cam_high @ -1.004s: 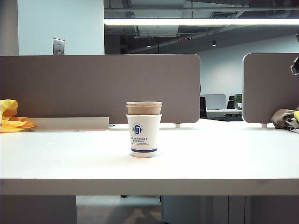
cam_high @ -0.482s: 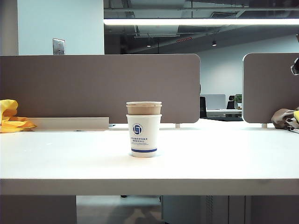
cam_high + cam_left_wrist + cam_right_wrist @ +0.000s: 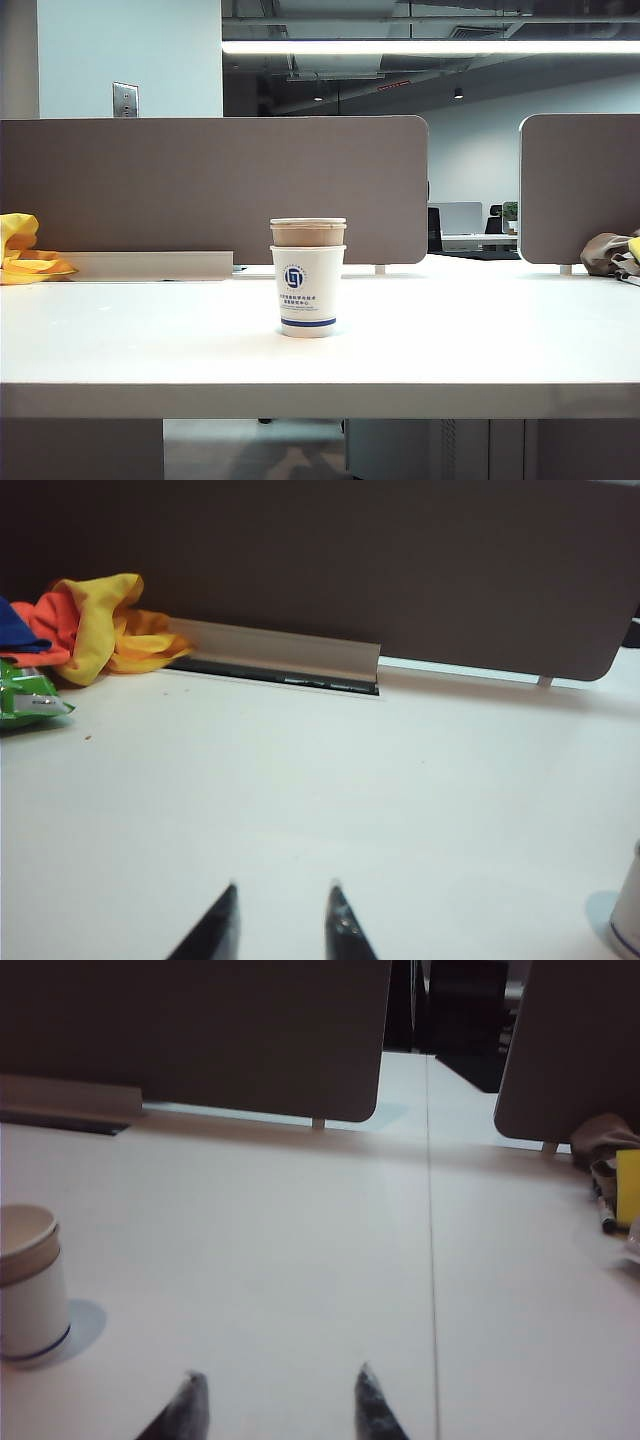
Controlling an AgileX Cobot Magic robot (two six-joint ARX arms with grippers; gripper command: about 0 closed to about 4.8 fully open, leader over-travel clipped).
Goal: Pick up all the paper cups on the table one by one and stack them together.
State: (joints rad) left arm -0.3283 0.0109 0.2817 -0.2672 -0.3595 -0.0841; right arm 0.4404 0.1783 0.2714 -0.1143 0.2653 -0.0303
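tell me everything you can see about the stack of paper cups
The stack of paper cups stands upright near the middle of the white table. The outer cup is white with a round blue logo, small text and a blue band near the base. A brown cup sits nested inside it, with a pale rim topping the stack. Nothing touches it except the table; neither gripper is at it.

This is an open-plan office. Grey partition panels (image 3: pixel 215 185) stand along the back of a white tabletop (image 3: pixel 480 340), with a second panel (image 3: pixel 580 185) beside the first. Through the gap between them, further desks, a monitor (image 3: pixel 456 217) and a chair show. A long strip light (image 3: pixel 430 47) hangs under an exposed dark ceiling.
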